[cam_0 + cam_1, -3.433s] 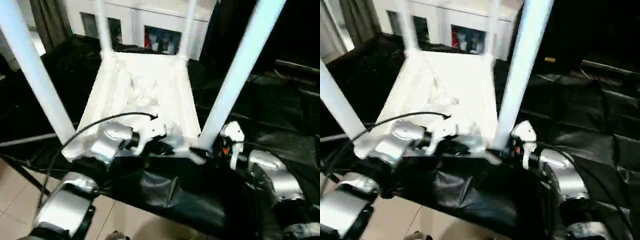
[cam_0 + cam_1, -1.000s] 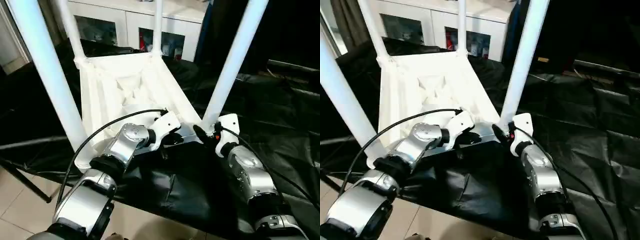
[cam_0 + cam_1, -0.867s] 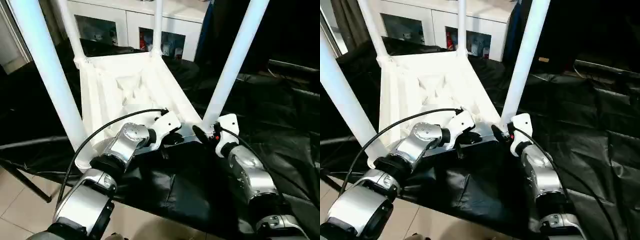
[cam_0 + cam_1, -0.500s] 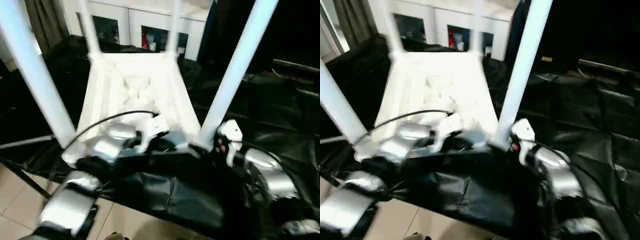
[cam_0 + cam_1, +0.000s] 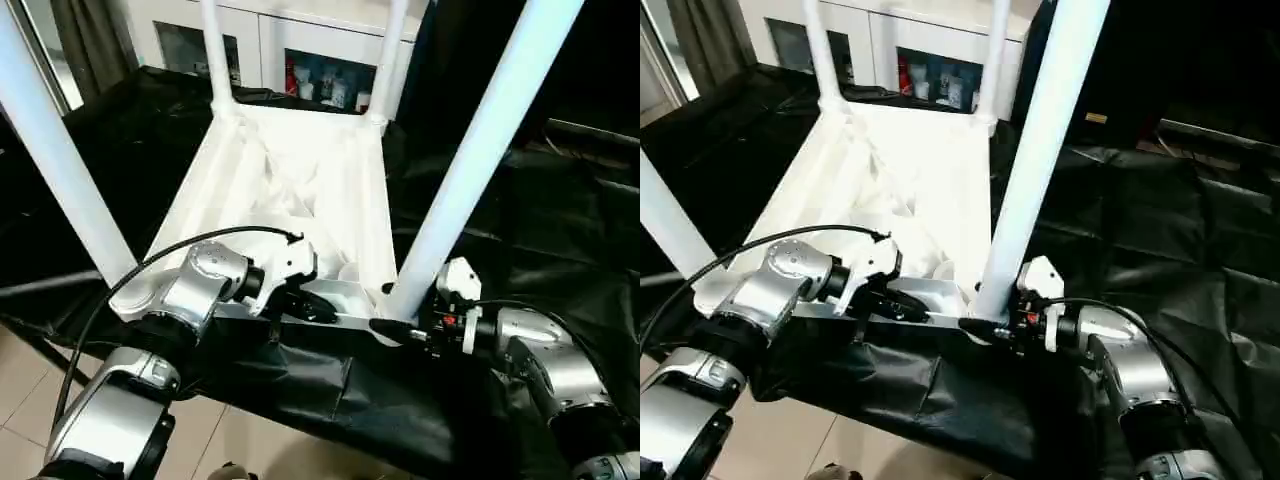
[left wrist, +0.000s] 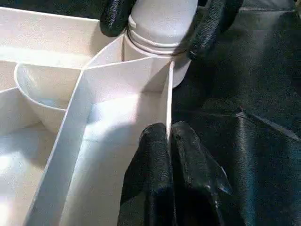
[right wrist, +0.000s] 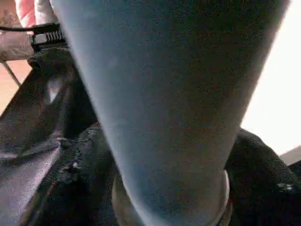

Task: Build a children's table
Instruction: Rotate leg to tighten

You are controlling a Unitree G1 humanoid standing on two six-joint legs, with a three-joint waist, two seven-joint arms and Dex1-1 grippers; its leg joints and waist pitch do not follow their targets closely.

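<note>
The white table (image 5: pixel 300 190) lies upside down on the black cloth (image 5: pixel 560 250), and all four legs stick up out of the corner holes. A second ago the top sat turned to one side in the head views — now its long sides run straight away from the robot, and the cupboard (image 5: pixel 300 60) behind has barely shifted, so it looks like the table itself was swung round, though the head may have moved a bit too. That likely means the building is almost done and the robot is just checking or tightening the last leg. The left gripper (image 6: pixel 168 136) reaches in from the left, low and nearly level, and its two black fingers are pinched tight on the thin near wall of the top, close to the corner. The right gripper (image 5: pixel 985 325) comes in from the right side, pointing sideways at the near right leg (image 5: pixel 470 170). Its two fingers (image 6: pixel 113 14) sit one on each side of the leg's fat bottom end, right where it goes into the hole — they hug the leg.
</note>
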